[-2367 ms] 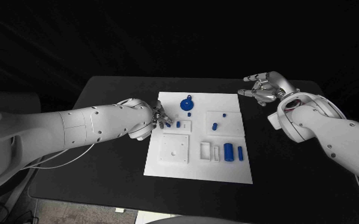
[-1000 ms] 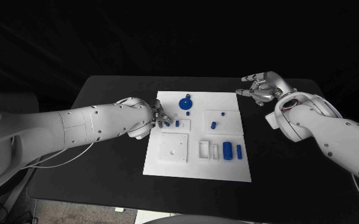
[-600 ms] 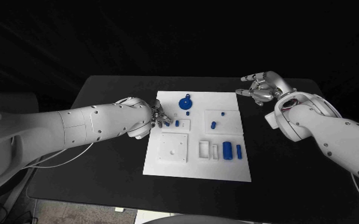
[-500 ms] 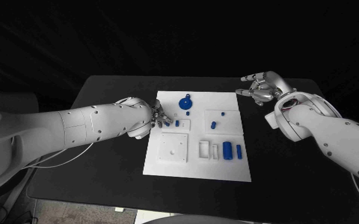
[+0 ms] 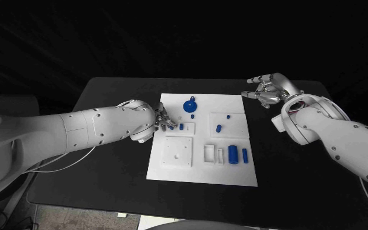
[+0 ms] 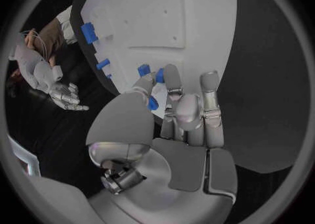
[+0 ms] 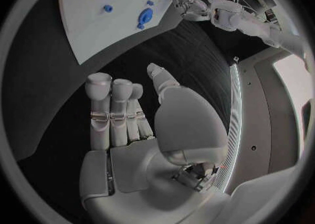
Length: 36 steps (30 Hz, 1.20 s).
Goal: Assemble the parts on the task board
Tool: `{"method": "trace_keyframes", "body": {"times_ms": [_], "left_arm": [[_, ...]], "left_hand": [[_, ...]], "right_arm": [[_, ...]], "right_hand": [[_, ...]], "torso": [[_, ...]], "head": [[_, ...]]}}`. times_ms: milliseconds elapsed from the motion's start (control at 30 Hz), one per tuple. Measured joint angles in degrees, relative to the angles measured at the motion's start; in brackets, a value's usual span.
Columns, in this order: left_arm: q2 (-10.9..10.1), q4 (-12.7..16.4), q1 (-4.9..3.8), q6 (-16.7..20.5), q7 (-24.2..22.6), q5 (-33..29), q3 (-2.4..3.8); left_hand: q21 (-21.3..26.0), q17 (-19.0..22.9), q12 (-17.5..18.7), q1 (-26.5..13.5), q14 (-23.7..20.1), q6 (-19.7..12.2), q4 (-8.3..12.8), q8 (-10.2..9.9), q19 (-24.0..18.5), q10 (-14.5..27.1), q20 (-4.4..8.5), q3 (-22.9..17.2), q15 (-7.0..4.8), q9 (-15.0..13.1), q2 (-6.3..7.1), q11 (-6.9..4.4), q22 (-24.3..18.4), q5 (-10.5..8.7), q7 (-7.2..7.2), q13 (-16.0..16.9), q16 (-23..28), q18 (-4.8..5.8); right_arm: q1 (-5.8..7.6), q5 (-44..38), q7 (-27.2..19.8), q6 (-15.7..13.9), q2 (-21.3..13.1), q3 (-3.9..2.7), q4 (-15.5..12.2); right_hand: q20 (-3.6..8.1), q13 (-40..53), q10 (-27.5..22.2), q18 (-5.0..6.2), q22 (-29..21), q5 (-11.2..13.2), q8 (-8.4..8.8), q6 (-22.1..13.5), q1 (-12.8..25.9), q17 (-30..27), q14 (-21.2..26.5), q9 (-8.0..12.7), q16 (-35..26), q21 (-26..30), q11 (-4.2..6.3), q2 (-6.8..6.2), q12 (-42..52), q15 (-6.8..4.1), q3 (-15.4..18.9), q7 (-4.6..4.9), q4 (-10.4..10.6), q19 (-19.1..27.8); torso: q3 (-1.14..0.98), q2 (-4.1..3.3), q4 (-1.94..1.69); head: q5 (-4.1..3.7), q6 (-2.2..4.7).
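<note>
The white task board (image 5: 201,174) lies in the middle of the black table. My left hand (image 5: 161,120) is at the board's left edge, beside a small square recess with a blue peg (image 5: 182,126) in it. In the left wrist view my left hand (image 6: 177,108) pinches a small blue part (image 6: 152,103) between thumb and fingers, just over the board (image 6: 197,19). My right hand (image 5: 267,91) hovers off the board's far right corner with its fingers apart and nothing in them; the right wrist view shows the same of this hand (image 7: 128,113).
On the board lie a round blue piece (image 5: 191,105) at the far end, a short blue piece (image 5: 219,129) in the middle, and a thick blue cylinder (image 5: 233,153) beside a thinner one (image 5: 245,156) near the front. Bare black table (image 5: 107,177) surrounds the board.
</note>
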<state>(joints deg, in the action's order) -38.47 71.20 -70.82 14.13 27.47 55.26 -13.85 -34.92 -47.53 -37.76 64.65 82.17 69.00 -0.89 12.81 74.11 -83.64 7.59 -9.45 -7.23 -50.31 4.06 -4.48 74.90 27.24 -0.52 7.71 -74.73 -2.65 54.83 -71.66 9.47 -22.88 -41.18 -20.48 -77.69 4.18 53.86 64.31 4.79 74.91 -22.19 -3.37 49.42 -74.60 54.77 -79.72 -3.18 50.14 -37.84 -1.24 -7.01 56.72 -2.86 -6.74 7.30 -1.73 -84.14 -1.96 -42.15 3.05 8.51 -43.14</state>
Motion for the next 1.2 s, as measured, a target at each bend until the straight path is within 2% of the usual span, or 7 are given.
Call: {"method": "trace_keyframes", "body": {"times_ms": [133, 200, 400, 800, 1200], "left_arm": [[0.06, -0.01, 0.02, -0.24, 0.00, -0.01, -0.01], [0.10, 0.00, 0.04, -0.38, -0.02, -0.04, -0.01], [0.12, -0.05, 0.03, -0.62, -0.06, -0.07, 0.00], [0.16, -0.28, 0.04, -0.86, -0.09, -0.10, -0.01], [0.22, -0.73, 0.07, -0.94, -0.05, -0.04, -0.01]], "left_hand": [[0.23, 0.00, 0.00, 0.40, 0.00, 1.95, -1.14, -0.02, 0.00, 0.01, 0.00, 0.61, 0.00, 0.06, 0.41, -0.01, 0.04, -2.08, -1.75, 0.00, 0.00, 0.00], [0.23, 0.00, 0.00, 0.47, 0.00, 2.35, -1.70, -0.01, 0.00, 0.01, 0.00, 0.77, 0.00, -0.03, 0.48, -0.01, 0.04, -2.59, -2.14, 0.00, 0.00, 0.00], [0.23, -0.09, 0.00, 1.08, 0.00, 2.46, -3.63, -0.01, 0.00, -0.21, 0.00, 1.06, 0.00, -0.23, 1.09, -0.22, 0.04, -3.19, -2.25, 0.00, 0.00, 0.00], [0.23, -0.09, 0.00, 1.17, 0.00, 2.56, -4.76, 0.00, 0.00, -0.21, 0.00, 1.15, 0.00, -0.29, 1.77, -0.22, 0.03, -3.33, -2.35, 0.01, 0.00, 0.00], [0.23, -0.11, 0.00, 1.43, 0.00, 2.53, -0.02, -0.21, -0.20, -0.20, -0.20, 0.80, 0.00, -0.25, -0.15, -0.22, 0.02, -3.35, -2.12, 0.01, 0.00, 0.00]], "right_arm": [[0.00, 0.02, -0.01, 0.00, 0.00, 0.00, 0.03], [0.00, 0.02, -0.01, 0.00, 0.00, 0.00, 0.04], [0.00, 0.05, -0.02, 0.00, 0.00, 0.00, 0.07], [0.00, 0.10, -0.04, 0.00, 0.00, 0.00, 0.09], [-0.01, 0.15, -0.05, 0.02, -0.01, 0.00, 0.14]], "right_hand": [[0.00, 0.00, 0.00, 0.00, 0.00, 0.00, 0.00, 0.00, 0.00, 0.00, 0.00, 0.00, 0.00, 0.00, 0.00, 0.00, 0.00, 0.00, 0.00, 0.00, 0.00, 0.00], [0.00, 0.00, 0.00, 0.00, 0.00, 0.00, 0.00, 0.00, 0.00, 0.00, 0.00, 0.00, 0.00, 0.00, 0.00, 0.00, 0.00, 0.00, 0.00, 0.00, 0.00, 0.00], [0.00, 0.00, 0.00, 0.00, 0.00, 0.00, 0.00, -0.09, 0.00, 0.00, 0.00, 0.00, 0.00, 0.00, 0.00, 0.00, 0.00, 0.00, 0.16, -0.09, 0.17, 0.00], [0.00, 0.01, 0.00, 0.00, 0.00, 0.00, 0.00, -0.10, 0.00, 0.00, 0.00, 0.00, 0.00, 0.00, -0.01, 0.00, 0.00, 0.00, 0.16, -0.09, 0.16, 0.00], [0.00, 0.01, 0.01, 0.00, 0.00, 0.00, 0.00, -0.10, 0.00, -0.01, 0.00, 0.00, 0.00, 0.00, -0.01, 0.00, 0.00, 0.00, 0.32, -0.10, 0.32, 0.00]], "torso": [[-0.01, 0.01, 0.00], [-0.02, 0.01, 0.00], [-0.02, 0.01, 0.00], [-0.02, 0.01, 0.01], [-0.02, 0.01, 0.01]], "head": [[-0.01, 0.00], [-0.01, -0.03], [-0.04, -0.09], [-0.04, -0.03], [-0.10, 0.00]]}}
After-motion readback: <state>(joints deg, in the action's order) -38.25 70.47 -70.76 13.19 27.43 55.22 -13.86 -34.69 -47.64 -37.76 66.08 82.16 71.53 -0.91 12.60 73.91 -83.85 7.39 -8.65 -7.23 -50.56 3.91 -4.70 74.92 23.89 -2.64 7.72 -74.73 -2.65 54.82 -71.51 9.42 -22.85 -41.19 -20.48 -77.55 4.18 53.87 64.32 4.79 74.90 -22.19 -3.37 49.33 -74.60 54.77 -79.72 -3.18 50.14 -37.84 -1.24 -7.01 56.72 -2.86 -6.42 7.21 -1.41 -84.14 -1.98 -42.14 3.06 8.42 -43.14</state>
